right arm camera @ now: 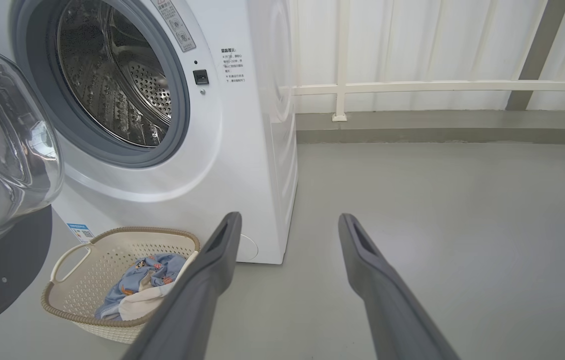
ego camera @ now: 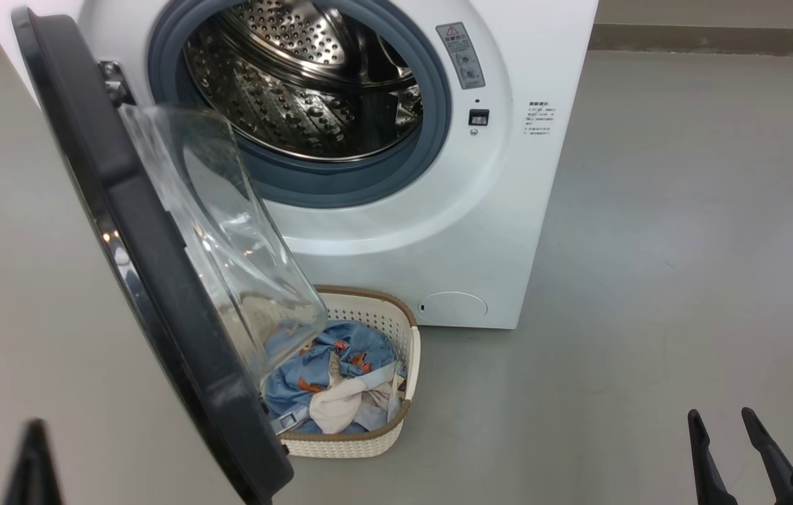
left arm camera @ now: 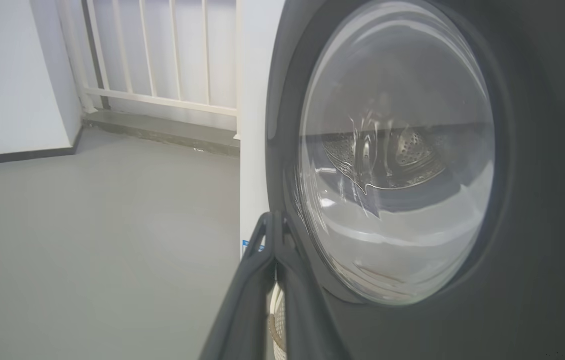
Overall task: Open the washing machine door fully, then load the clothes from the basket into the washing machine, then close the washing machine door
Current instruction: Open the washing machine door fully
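The white washing machine stands with its steel drum exposed. Its black door is swung out to the left, the glass bowl overhanging the cream basket. Light-blue printed clothes and a pale garment lie in the basket. My left gripper is shut with nothing in it, its tips in free air out to the left of the door's outer face. My right gripper hangs open over bare floor, to the right of the basket and the clothes.
Grey floor stretches to the right of the machine. A white railing on a low kerb runs behind it. In the head view my right gripper sits at the lower right and my left gripper at the lower left.
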